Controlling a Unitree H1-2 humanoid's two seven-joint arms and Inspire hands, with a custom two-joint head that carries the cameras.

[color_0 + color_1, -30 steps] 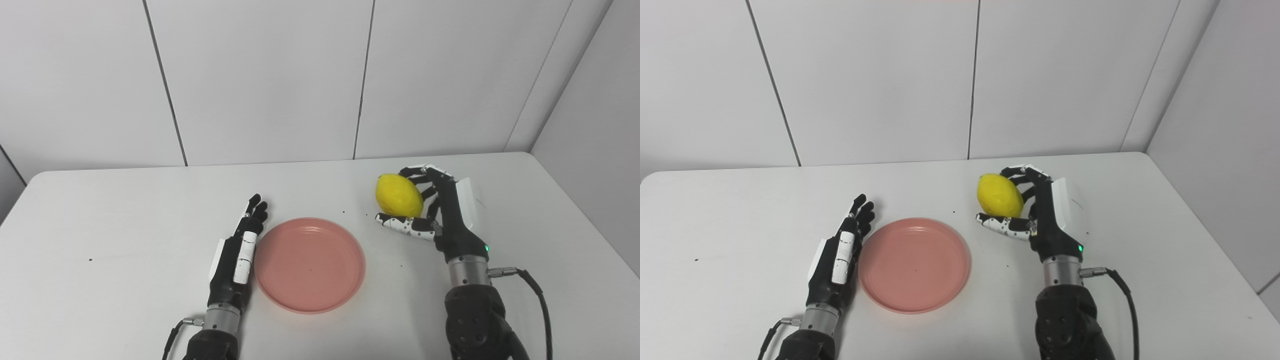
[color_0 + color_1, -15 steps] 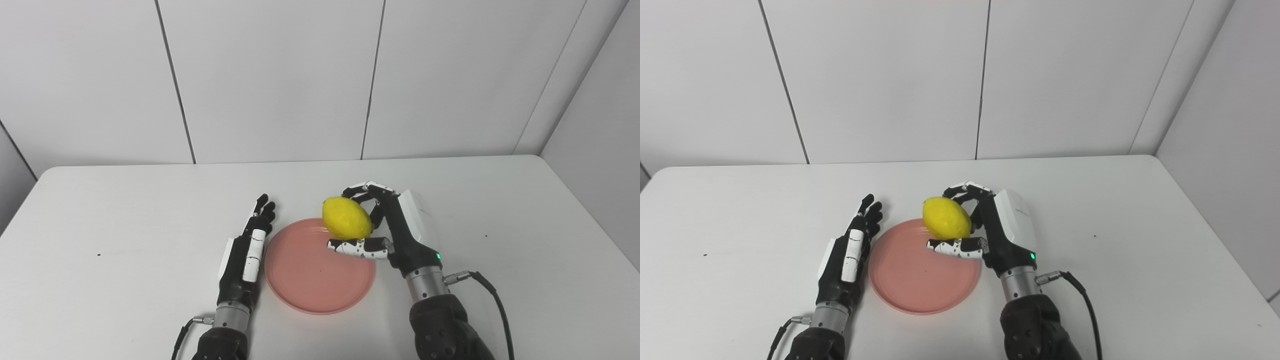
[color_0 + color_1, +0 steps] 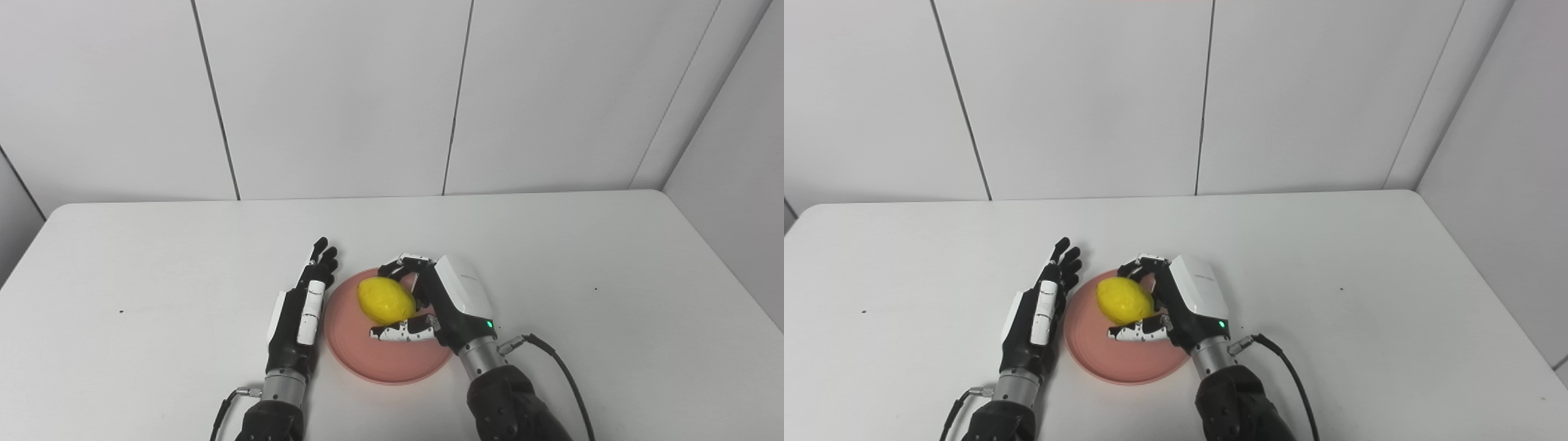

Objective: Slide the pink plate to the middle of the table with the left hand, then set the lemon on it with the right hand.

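Right hand grips the lemon over the plate; left hand, fingers straight, holds nothing beside its rim. No writing is readable.

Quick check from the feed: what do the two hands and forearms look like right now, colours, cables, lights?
Both are black with white panels and silver wrist cuffs. The right hand has a large white back plate, a green light and a black cable. The left hand has a white strip and a thin cable.
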